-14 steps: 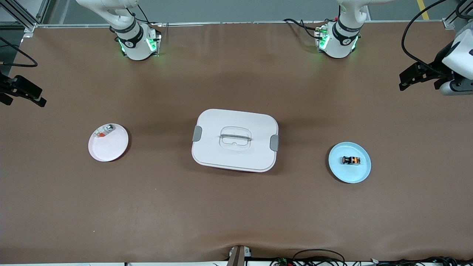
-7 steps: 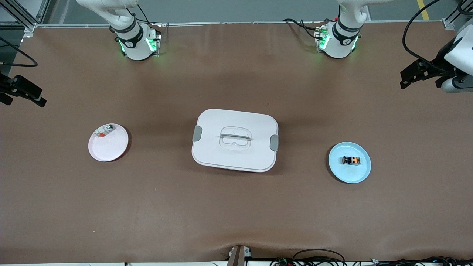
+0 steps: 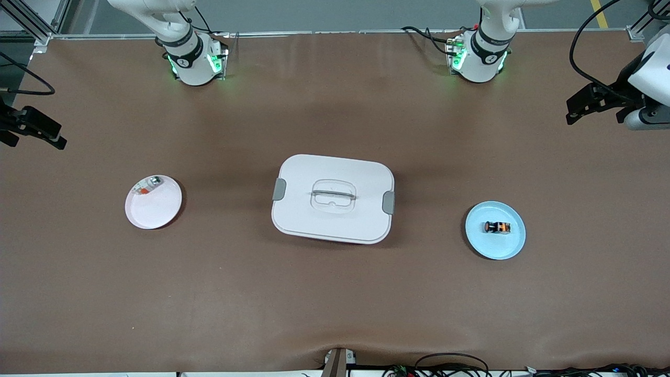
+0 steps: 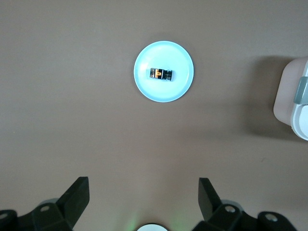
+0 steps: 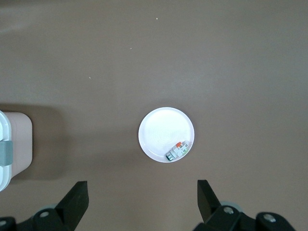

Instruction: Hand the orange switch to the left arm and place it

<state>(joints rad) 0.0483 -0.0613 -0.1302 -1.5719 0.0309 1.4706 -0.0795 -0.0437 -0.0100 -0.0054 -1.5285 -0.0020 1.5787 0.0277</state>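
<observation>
My left pincer (image 4: 142, 202) hangs released, high over the worktop (image 3: 335, 293) at the left arm's end, and my right pincer (image 5: 139, 202) likewise at the other end (both empty). The orange switch (image 3: 496, 227) lies on the white plate, well apart from the box (image 3: 333, 173) mid-worktop.

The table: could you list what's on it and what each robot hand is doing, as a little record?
middle: white box, lid on
blue plate: holds a small black-and-orange cylinder, toward the left arm's end
white plate: holds the orange switch, toward the right arm's end
left gripper: jaws open, empty, up over the table edge
right gripper: jaws open, empty, waiting
</observation>
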